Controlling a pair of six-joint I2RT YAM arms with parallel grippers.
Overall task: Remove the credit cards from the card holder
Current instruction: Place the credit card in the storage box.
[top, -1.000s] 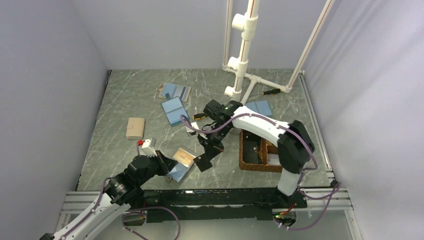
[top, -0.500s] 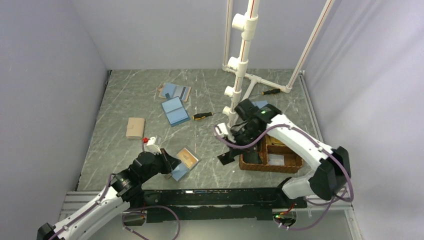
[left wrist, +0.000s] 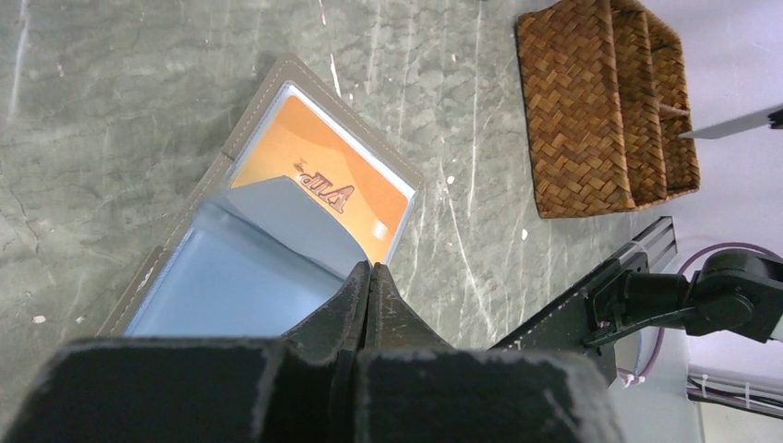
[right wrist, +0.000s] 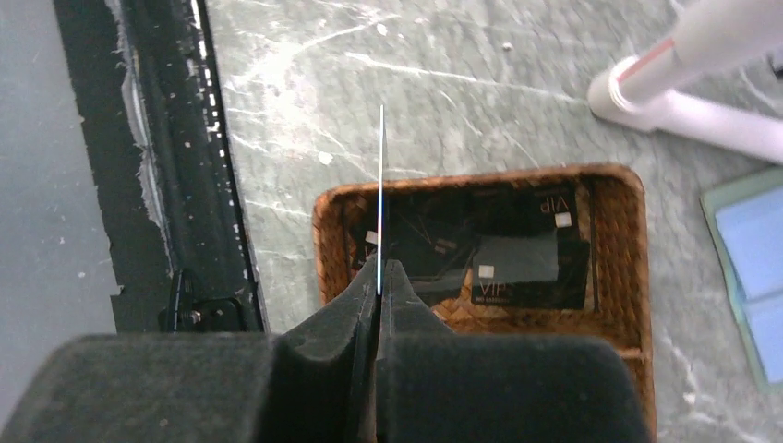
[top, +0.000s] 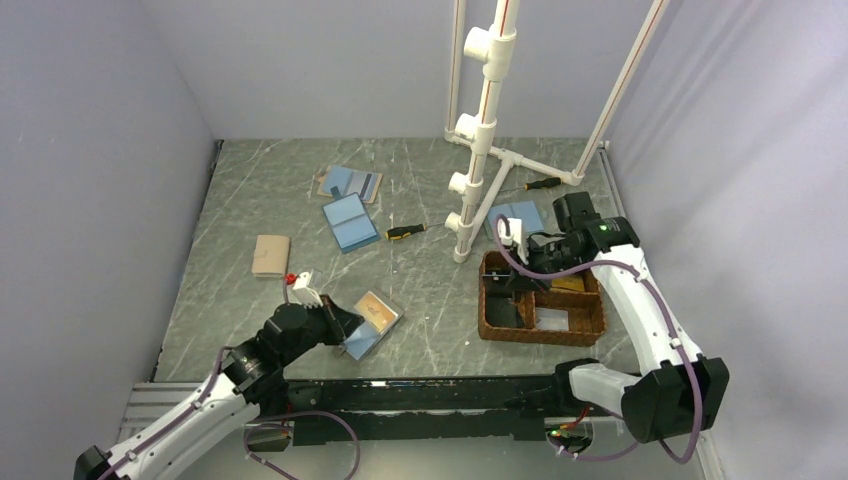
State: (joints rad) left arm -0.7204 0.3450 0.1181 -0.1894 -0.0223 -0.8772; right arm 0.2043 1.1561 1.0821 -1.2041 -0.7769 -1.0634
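Card holder (top: 368,325) lies open on the table (top: 250,190) close to the near edge, left of the middle. Its light blue inside faces up, with a tan border round it. An orange card (left wrist: 323,175) marked VIP sits in its clear pocket. The left gripper (left wrist: 369,272) comes at it from the near left, jaws pressed together and the tips down on the blue leaf just beside that orange card. Whether any of the leaf is nipped between them I cannot tell.

Over to the right stands a brown wicker tray (top: 540,338) with partitions. Above its left compartment the right gripper (right wrist: 380,272) hangs with its jaws clamped on a thin card (right wrist: 381,185), seen edge-on from the wrist camera, so its face is hidden. Several black cards (right wrist: 517,258) lie inside the tray beneath it.

Farther back, three more holders (top: 349,222) lie scattered left of centre, two open and blue, one shut and tan, and another is near the right arm. A white pipe stand (top: 480,130) rises at the back, with a screwdriver (top: 406,232) on each side of it.
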